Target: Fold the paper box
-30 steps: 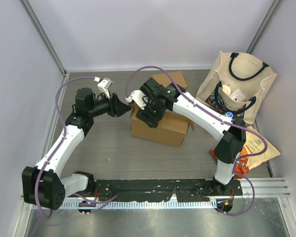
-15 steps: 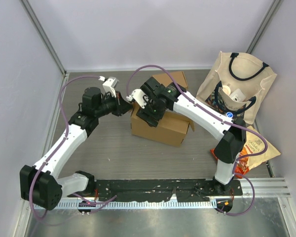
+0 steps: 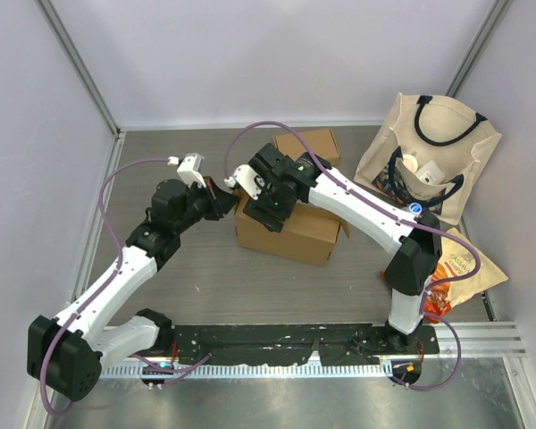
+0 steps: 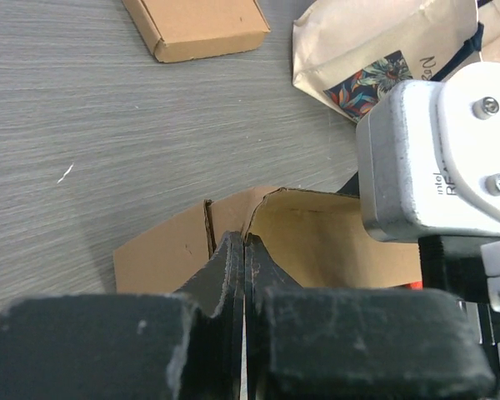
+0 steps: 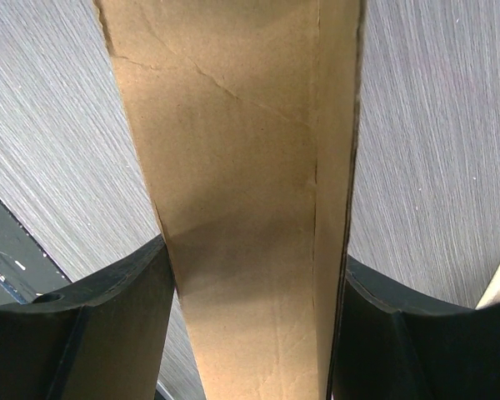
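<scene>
- Cardboard of the paper box (image 3: 295, 234) sits at mid-frame in the top view, on the grey table (image 3: 205, 277), with its open top flaps toward the upper left.
- The right gripper (image 3: 268, 204) comes down over the box's upper-left end. In the right wrist view its claw (image 5: 254, 250) is spread wide, and a brown panel (image 5: 242, 125) fills the whole gap, touching both fingers. My reading is that it clamps the box to steady it while the flaps are worked.
- The left gripper (image 3: 221, 198) reaches in from the left of the frame. Its claw (image 4: 243, 243) is pressed together into one narrow wedge, with the tips at the seam where two flaps (image 4: 317, 242) meet. That is probably to pinch the box's cardboard edge and hold it.
- I cannot tell whether a thin edge of card is caught between those tips, because the fingers themselves cover the spot.
- The silver camera housing (image 4: 437, 158) on the other wrist blocks the right of the left wrist view, and the box's far side is hidden there.
- From above, both claws cover the flaps, so how far they are folded is unclear.
- A flat carton (image 3: 314, 143) lies just beyond the box. A tote bag (image 3: 433, 147) stands at upper right and a snack bag (image 3: 460, 268) is below it, all apart from the work.
</scene>
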`<state>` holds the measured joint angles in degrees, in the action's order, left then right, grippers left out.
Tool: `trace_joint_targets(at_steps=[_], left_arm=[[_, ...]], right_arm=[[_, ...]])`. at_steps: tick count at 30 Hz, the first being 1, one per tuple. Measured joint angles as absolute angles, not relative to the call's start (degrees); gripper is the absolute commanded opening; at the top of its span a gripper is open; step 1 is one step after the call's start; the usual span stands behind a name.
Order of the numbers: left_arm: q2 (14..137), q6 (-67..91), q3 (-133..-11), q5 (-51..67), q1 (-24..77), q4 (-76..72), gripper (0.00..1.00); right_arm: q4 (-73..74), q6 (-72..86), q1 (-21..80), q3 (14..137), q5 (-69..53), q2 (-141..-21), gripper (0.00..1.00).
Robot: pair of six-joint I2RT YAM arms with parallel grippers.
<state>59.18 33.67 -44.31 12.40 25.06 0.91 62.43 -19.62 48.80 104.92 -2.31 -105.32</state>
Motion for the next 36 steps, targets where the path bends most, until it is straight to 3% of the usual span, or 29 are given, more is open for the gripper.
trace_joint_targets(at_steps=[11, 22, 27, 33, 36], left_arm=[[59.09, 38.79, -43.68, 9.52, 25.93, 0.25, 0.0], [56.49, 38.79, -39.46, 7.94, 26.26, -2.28, 0.0], [55.75, 38.57, -38.28, 6.83, 26.26, -2.68, 0.0], [55.61, 38.24, -38.2, 6.35, 26.3, -2.46, 0.0], [55.61, 38.02, -38.2, 7.14, 26.92, -0.73, 0.0]], right_arm=[[62.28, -19.35, 48.8, 104.99, -2.04, -105.38, 0.48], [59.18, -18.24, 49.47, 102.32, -0.97, -104.09, 0.72], [55.51, -10.57, 49.41, 101.34, 0.19, -103.5, 0.83], [54.78, 1.98, 47.79, 100.6, -0.78, -99.53, 0.84], [53.54, 9.96, 45.36, 94.94, 0.95, -89.45, 0.84]])
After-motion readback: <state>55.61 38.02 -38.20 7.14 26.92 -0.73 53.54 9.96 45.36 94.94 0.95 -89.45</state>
